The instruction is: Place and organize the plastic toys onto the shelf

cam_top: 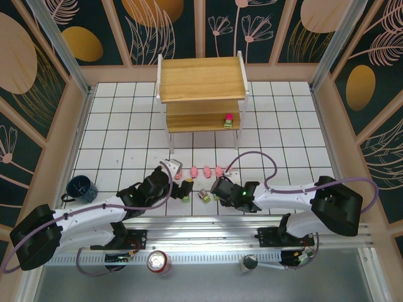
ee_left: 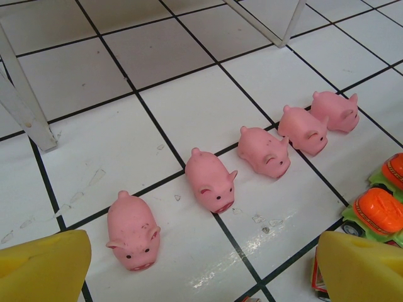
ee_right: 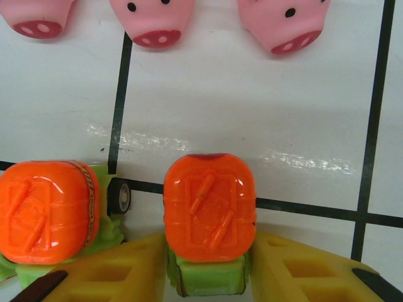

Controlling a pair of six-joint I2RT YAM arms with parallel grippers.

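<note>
Overhead you get the wooden shelf (cam_top: 201, 80) at the back of the white tiled counter (cam_top: 113, 126), with one magenta-topped toy (cam_top: 228, 120) on its lower board. The left wrist cam has five rubbery pink pigs (ee_left: 211, 179) in a row, and the yellow left fingers (ee_left: 41, 264) are spread wide and empty. On the right wrist cam, the right fingers (ee_right: 302, 270) pinch the green base of a glossy orange-topped blocky toy (ee_right: 210, 204), with its twin (ee_right: 47, 211) just beside it.
</note>
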